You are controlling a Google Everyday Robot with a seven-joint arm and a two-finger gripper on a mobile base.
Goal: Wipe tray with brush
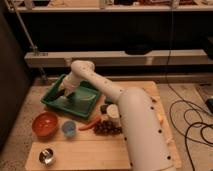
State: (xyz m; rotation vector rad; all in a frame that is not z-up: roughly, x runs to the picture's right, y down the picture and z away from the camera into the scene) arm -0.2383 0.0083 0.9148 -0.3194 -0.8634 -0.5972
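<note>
The green tray point(55, 102) lies at the back left of the wooden table, a large shallow rectangle with a raised rim. My white arm reaches from the lower right across the table over it. My gripper point(63, 91) hangs over the tray's left part, close to its floor. A small dark elongated thing at the gripper's tip looks like the brush point(60, 93); it is down near the tray's floor.
In front of the tray stand an orange bowl point(45, 124), a small blue cup point(68, 128), an orange carrot point(89, 124), a bunch of dark grapes point(106, 128) and a small metal cup point(46, 156). A white cup point(113, 111) stands beside the arm. Cables lie on the floor at right.
</note>
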